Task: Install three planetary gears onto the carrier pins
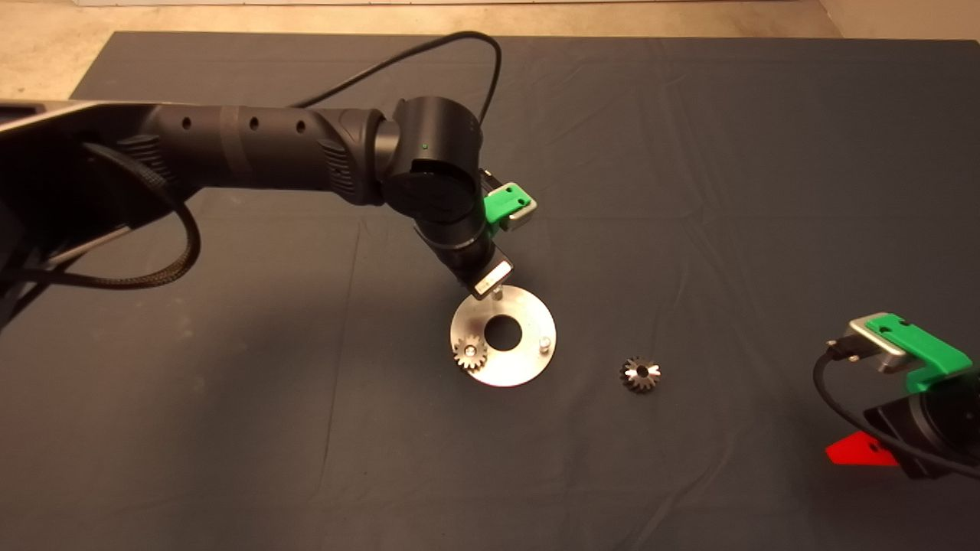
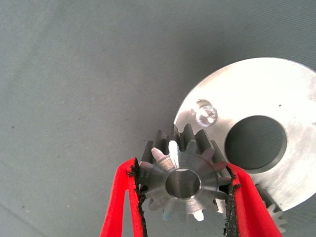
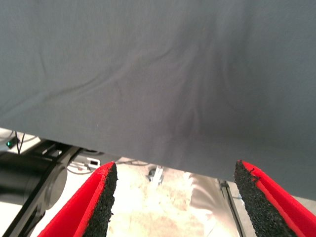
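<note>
Your left claw (image 2: 183, 197) is clamped on a gear (image 2: 182, 181) just above the plate (image 1: 528, 360) beside a bare pin (image 2: 206, 114). One gear (image 1: 470, 353) sits pinned; another (image 1: 640, 374) lies on the mat. Your right claw (image 3: 173, 197) waits apart.

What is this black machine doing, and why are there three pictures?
It is a robot with two arms. One picture looks down from above; the other two come from cameras on its wrists. On the dark mat lies a shiny round plate with small upright pins. One gear already sits on a pin, another gear lies loose beside the plate. The left gripper pinches a third gear in its red fingers, over the plate's edge near a bare pin. The right gripper waits, open, at the mat's edge.
</note>
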Robot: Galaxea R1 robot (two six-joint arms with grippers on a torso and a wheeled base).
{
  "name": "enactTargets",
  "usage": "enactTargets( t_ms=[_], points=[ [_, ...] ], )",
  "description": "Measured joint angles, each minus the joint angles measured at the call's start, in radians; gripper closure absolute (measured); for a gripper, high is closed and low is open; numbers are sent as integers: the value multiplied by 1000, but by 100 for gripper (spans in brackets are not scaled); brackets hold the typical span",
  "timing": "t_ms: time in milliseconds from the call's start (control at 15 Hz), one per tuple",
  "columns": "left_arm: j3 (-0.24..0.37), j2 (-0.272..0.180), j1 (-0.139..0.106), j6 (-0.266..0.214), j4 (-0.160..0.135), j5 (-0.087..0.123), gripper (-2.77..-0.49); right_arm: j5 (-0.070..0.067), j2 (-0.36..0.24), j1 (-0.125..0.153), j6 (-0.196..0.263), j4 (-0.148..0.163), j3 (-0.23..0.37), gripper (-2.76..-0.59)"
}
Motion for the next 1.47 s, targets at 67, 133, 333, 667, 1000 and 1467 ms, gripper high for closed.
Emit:
enactTargets(
  t_ms=[67,133,333,667,1000,1467],
  points=[
    [0,5,0,0,0,-1,-59,0,0,-6,0,0,0,-175],
    [-1,10,0,0,0,-2,-59,0,0,-8,0,0,0,-175],
    [-1,13,0,-11,-8,-36,-59,0,0,-13,0,0,0,-175],
    [-19,13,0,-18,-38,-75,-59,0,0,-13,0,0,0,-175],
    [-40,16,0,-18,-38,-100,-59,0,1,-13,0,0,0,-175],
    [-45,17,3,-22,-38,-122,-59,0,3,-13,0,0,0,-175]
  ],
)
